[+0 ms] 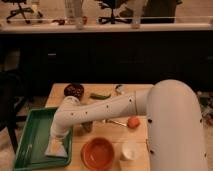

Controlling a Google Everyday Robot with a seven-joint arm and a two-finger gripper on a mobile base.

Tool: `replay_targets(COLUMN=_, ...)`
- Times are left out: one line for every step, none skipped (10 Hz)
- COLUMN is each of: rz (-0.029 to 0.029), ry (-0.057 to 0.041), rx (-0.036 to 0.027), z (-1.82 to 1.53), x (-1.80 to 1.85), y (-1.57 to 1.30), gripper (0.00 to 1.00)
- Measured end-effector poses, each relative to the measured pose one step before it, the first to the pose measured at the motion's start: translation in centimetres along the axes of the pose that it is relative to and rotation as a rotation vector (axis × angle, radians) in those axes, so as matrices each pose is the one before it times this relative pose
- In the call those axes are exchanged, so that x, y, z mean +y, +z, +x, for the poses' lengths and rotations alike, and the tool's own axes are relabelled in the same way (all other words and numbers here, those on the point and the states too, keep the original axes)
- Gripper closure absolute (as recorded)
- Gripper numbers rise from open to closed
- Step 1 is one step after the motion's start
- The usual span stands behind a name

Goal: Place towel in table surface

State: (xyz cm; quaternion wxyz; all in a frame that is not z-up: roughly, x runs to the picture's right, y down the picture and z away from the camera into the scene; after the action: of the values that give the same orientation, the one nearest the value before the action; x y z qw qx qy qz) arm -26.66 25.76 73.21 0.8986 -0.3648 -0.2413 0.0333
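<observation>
The towel (54, 148), a small pale cloth, lies in the near right corner of the green tray (31, 134). My gripper (58, 142) hangs at the end of the white arm, pointing down right over the towel and covering its upper part. It is open, and the towel still rests flat in the tray. The table surface (58, 98) of pale wooden planks stretches to the right of the tray and behind it.
On the table stand a dark bowl (74, 90), a green vegetable (100, 95), a spoon (119, 89), an orange fruit (132, 122), a red-orange bowl (97, 152) and a white cup (130, 150). A can (87, 127) peeks from behind the arm.
</observation>
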Motion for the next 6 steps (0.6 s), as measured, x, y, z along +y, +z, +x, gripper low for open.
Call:
replay_targets(rz=0.01125, ry=0.01981, rx=-0.00502, z=0.001, x=0.253, y=0.398, gripper=0.20)
replay_targets(rz=0.00609, ry=0.02515, rx=-0.00754, z=0.302, x=0.225, y=0.594, gripper=0.20)
replay_targets(rz=-0.00116, ry=0.02236, rx=-0.00721, z=0.374, x=0.110, y=0.614, gripper=0.20)
replay_targets(rz=-0.00485, ry=0.01355, rx=-0.00249, z=0.265, x=0.129, y=0.502, gripper=0.20)
replay_targets(rz=-0.00785, ry=0.01063, rx=-0.00040, z=0.191, x=0.187, y=0.637, gripper=0.20)
replay_targets(rz=-0.00792, ry=0.00866, rx=0.00258, z=0.180, x=0.165, y=0.741, gripper=0.20)
